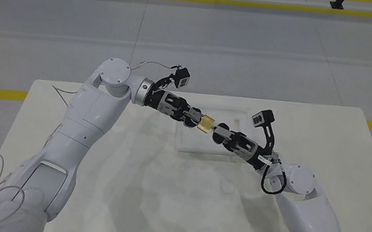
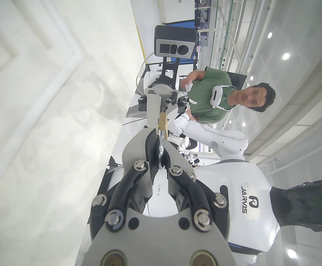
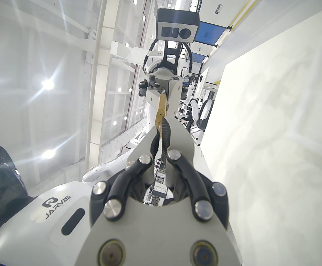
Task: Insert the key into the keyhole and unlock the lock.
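The lock [image 1: 206, 123] is a small brass block, held in the air above the middle of the white surface [image 1: 99, 175], between the two arms where they meet tip to tip. The right pincer [image 3: 161, 126] is closed on the small key, with the brass body just beyond its fingertips. The left pincer [image 2: 159, 141] is closed on a thin silvery piece with a wavy edge, which is the lock's shackle; it sits right against the near end of the lock [image 2: 162, 122].

From above, the lock reads only as a yellow patch between the left pincer [image 1: 197, 119] and the right pincer [image 1: 217, 128], over a pale raised tray [image 1: 190, 143]. The left wrist view adds the silvery piece edge-on. The right wrist view shows the narrow brass edge of the lock [image 3: 160, 110] and a small silver bit at its far end, by the other arm's fingers.

The keyhole is hidden, so whether the blade is inside it cannot be told.
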You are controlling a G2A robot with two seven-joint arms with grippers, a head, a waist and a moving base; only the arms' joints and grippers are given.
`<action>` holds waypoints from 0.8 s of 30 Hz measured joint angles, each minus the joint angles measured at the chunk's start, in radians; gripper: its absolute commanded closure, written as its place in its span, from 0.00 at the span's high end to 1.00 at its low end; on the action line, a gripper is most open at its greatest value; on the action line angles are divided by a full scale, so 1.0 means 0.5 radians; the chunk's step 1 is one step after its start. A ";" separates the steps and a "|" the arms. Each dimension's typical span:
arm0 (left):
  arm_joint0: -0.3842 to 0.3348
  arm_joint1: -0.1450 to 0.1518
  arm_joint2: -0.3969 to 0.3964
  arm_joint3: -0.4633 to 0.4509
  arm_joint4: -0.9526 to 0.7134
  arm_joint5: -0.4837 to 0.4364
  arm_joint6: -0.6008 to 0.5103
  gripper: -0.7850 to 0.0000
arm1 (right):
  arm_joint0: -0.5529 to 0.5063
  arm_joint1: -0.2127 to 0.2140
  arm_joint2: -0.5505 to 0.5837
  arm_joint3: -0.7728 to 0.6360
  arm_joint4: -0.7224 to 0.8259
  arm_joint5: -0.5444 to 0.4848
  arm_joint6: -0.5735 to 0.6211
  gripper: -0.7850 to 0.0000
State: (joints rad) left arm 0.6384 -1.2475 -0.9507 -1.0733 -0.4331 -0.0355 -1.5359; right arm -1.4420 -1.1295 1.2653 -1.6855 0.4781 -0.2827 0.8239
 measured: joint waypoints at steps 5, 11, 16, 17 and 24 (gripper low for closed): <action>0.000 0.000 0.000 0.000 0.000 0.000 0.000 0.00 | 0.002 0.000 -0.006 -0.003 0.010 0.027 0.006 0.00; 0.000 0.000 0.000 0.000 0.000 0.000 0.000 0.00 | 0.000 -0.001 -0.009 -0.003 0.113 0.119 0.021 0.00; 0.000 0.000 0.000 0.000 0.000 0.000 0.000 0.00 | 0.011 -0.005 -0.015 0.028 0.255 0.258 0.026 0.00; 0.000 0.000 0.000 0.000 0.000 0.000 0.000 0.00 | 0.014 -0.006 -0.017 0.036 0.284 0.285 0.029 0.00; 0.000 0.000 0.000 0.000 0.000 0.000 0.000 0.00 | 0.037 -0.009 -0.028 0.075 0.355 0.387 0.045 0.00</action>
State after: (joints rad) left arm 0.6384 -1.2475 -0.9507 -1.0733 -0.4331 -0.0355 -1.5359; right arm -1.4234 -1.1339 1.2515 -1.6482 0.6556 -0.0890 0.8466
